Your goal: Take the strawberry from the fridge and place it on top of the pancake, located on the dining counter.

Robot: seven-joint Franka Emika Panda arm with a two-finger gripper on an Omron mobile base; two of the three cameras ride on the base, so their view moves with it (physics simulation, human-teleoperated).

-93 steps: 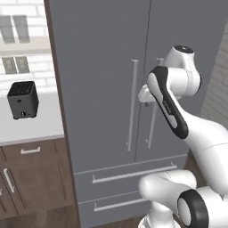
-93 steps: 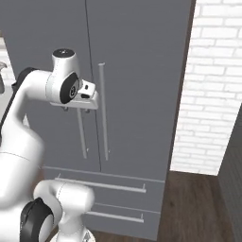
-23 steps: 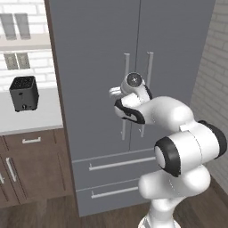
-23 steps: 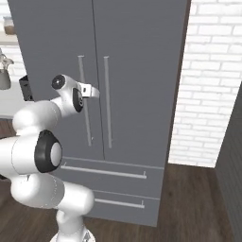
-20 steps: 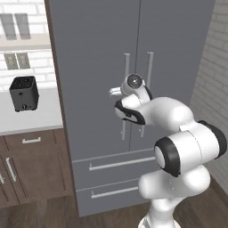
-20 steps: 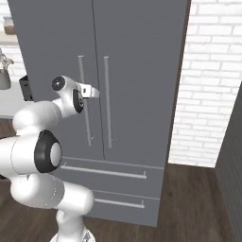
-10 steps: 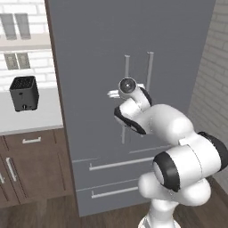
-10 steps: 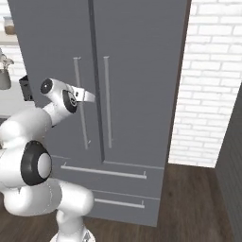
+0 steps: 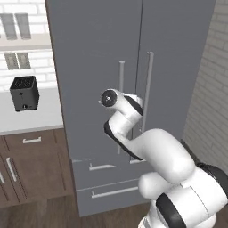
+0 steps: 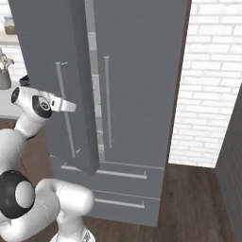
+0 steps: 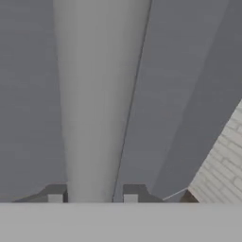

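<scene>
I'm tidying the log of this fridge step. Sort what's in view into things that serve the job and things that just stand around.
Serve the job:
- fridge, left door pulled ajar
- left door handle, a silver bar
- gripper, shut on that handle

Just standing around:
- black toaster on the white worktop
- brick wall
- wooden cabinets

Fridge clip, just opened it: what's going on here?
The robot arm is opening the fridge. Its end effector is closed on the long bar handle of the left door, one finger on each side of the bar. That door stands slightly ajar, with a strip of pale interior showing in the gap, while the right door is shut. No strawberry can be seen yet. A black toaster sits on the worktop to the left.
</scene>
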